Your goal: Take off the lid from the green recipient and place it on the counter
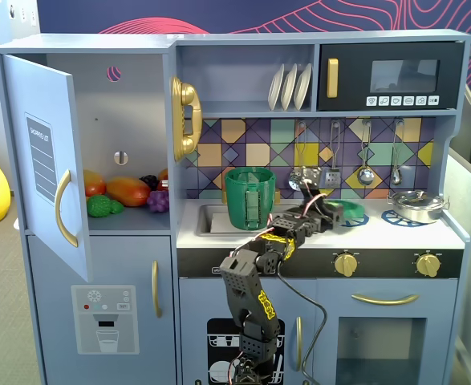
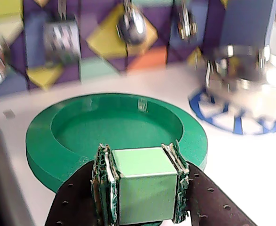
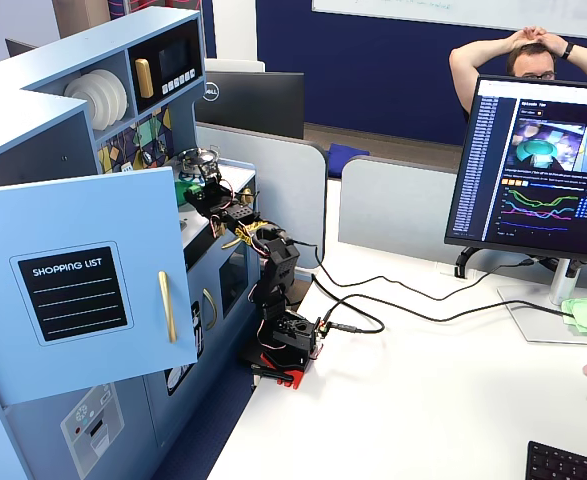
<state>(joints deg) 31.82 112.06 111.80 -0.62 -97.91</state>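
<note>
The green lid (image 2: pixel 72 141) is a flat round disc with a raised rim. It lies on or just above the pale counter (image 2: pixel 250 183), next to a blue burner ring. My gripper (image 2: pixel 142 162) is shut on a light-green square block at the lid's near edge, one finger on each side. In a fixed view the lid (image 1: pixel 352 212) is right of the tall dark-green recipient (image 1: pixel 251 196), which stands open-topped in the sink, and my gripper (image 1: pixel 331 211) reaches over the counter (image 1: pixel 379 234). In another fixed view my gripper (image 3: pixel 195 190) is small and partly hidden.
A silver pot (image 1: pixel 416 206) stands on the right burner, close behind the lid in the wrist view (image 2: pixel 241 75). The recipient is in the sink. Utensils hang on the tiled back wall (image 1: pixel 331 152). The fridge door (image 1: pixel 50 160) is open, with toy fruit inside.
</note>
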